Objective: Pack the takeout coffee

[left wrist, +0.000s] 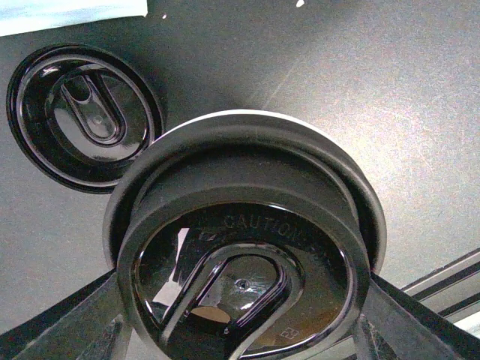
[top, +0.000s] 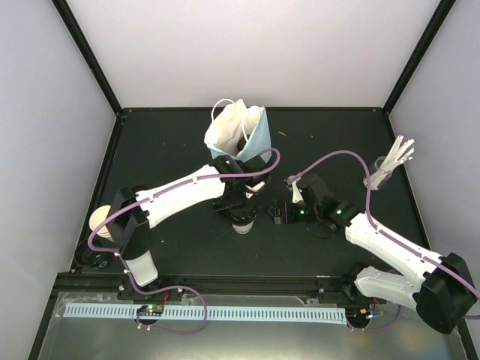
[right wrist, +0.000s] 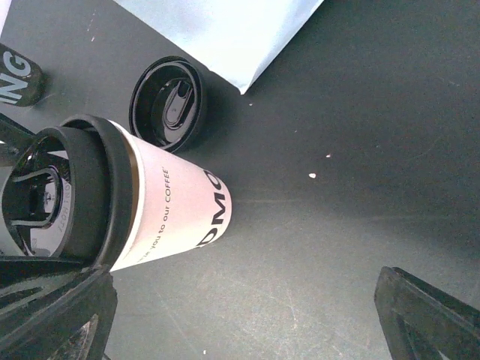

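A cream paper cup with a black lid (top: 244, 223) stands on the black table near the middle. My left gripper (top: 241, 210) is shut on it from above; in the left wrist view the lid (left wrist: 244, 277) fills the space between both fingers (left wrist: 75, 326). The same cup (right wrist: 172, 206) shows at the left of the right wrist view. A loose black lid (left wrist: 82, 116) lies on the table just beyond it, near the bag (right wrist: 169, 105). My right gripper (top: 276, 211) is open and empty just right of the cup (right wrist: 244, 289). A second, lidless cream cup (top: 100, 221) stands at the far left. The pulp carrier is not in view.
The light-blue paper bag (top: 238, 133) stands open behind the cup; its corner shows in the right wrist view (right wrist: 225, 30). A clear glass of white sticks (top: 384, 169) stands at the right. Black frame posts line the table's sides.
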